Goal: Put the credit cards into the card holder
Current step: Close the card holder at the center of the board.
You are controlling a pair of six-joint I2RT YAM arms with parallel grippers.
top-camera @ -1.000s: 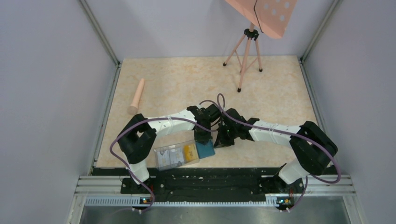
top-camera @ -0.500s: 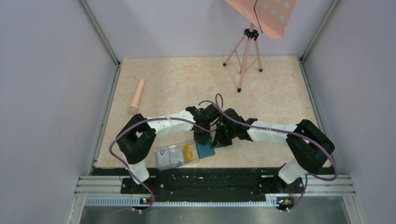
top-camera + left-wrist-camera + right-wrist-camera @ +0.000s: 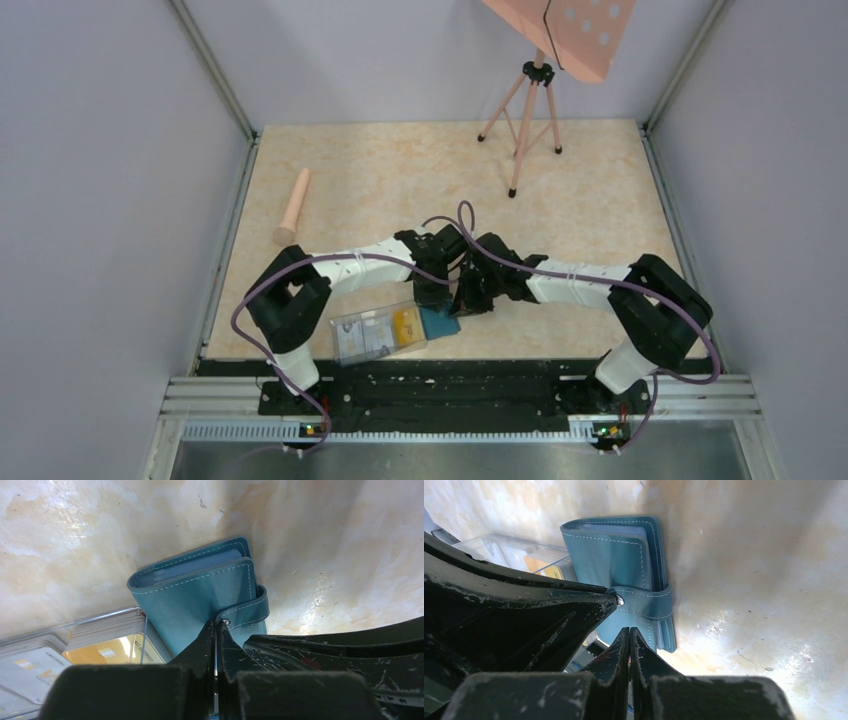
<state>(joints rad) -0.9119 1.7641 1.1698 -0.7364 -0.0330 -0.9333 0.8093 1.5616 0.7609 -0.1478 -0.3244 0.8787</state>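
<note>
On the marbled tabletop [image 3: 600,180], both arms bent inward and met near the front edge. A clear plastic box [image 3: 375,335] lay there holding the credit cards [image 3: 107,650]. The teal card holder [image 3: 200,595] lay right against its right side, snapped shut. The left gripper [image 3: 216,627] and right gripper [image 3: 629,632], both clenched and empty, pointed at the snap tab [image 3: 247,611], likely to pry it open.

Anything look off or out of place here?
Nothing spilled or damaged. The teal stitched card holder lies snapped shut against the clear plastic box, yellow and white cards still inside it. The shut left gripper and right gripper both crowd its snap tab. A peach cylinder lies far left.
</note>
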